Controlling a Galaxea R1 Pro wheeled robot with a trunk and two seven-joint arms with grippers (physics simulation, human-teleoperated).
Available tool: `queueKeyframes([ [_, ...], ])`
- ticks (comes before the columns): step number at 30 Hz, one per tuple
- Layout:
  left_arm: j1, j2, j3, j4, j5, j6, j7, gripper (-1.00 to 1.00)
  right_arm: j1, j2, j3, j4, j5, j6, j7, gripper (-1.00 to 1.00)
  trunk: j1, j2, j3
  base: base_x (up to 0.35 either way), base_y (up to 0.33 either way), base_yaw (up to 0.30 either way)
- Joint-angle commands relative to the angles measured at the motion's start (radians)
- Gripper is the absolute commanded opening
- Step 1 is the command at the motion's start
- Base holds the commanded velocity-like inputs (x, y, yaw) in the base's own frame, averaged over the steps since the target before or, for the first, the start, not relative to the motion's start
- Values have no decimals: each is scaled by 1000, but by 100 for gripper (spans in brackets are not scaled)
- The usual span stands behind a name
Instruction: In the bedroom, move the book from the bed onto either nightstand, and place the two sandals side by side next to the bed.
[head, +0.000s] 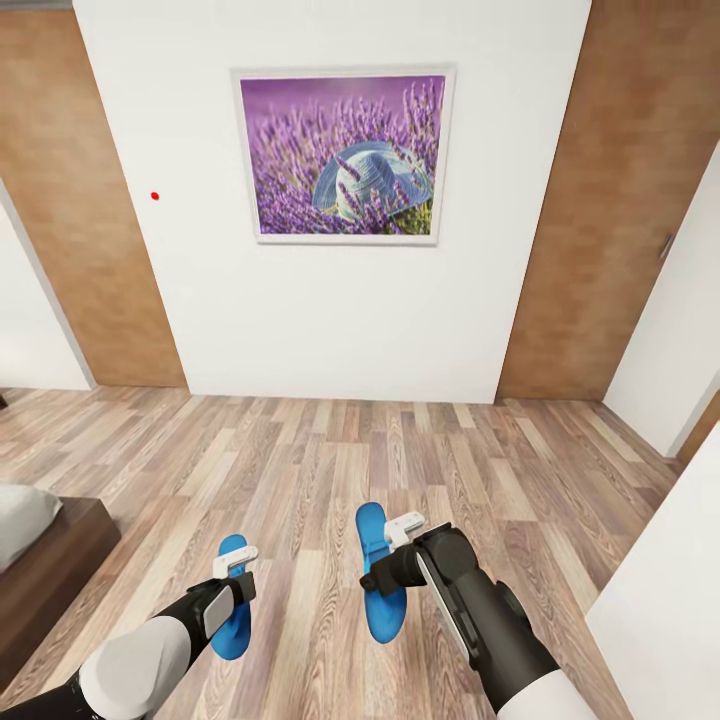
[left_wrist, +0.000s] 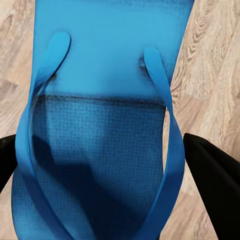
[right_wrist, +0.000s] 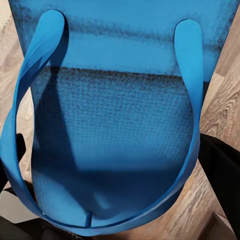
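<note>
Head view: we face a white wall (head: 330, 320) w/ the lavender-and-hat picture (head: 343, 155), wood panels either side. Bed corner (head: 45, 550) at far left. Our left gripper (head: 236, 572) sits over one blue sandal (head: 238, 625); right gripper (head: 400, 540) over the other sandal (head: 374, 530), both above the plank floor (head: 300, 460).

Left wrist view: left sandal (left_wrist: 100, 150) between dark fingers (left_wrist: 215, 185), jaws spread, clamping it.

Right wrist view: right sandal (right_wrist: 115, 140) up close; we can't tell if jaws grip.
</note>
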Motion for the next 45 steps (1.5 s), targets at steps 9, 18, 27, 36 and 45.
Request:
queueKeyframes([
  [9,0,-2,3,-2,-6,6,2,-100,-1,1,1,-1,10,3,10,-100,-35,63,27,0,0,0],
  [18,0,-1,3,-3,-6,6,2,-100,0,2,2,-1,9,3,13,-100,-69,126,55,0,0,0],
  [27,0,-2,3,-2,-8,5,2,-100,0,2,2,-1,9,3,12,-100,-104,189,84,0,0,0],
  [36,0,-2,3,-2,-8,3,1,-100,0,2,2,-1,9,3,12,-100,-138,252,112,0,0,0],
  [45,0,-2,3,-3,-8,1,2,-100,0,2,3,-1,9,3,12,-100,-173,315,140,0,0,0],
])
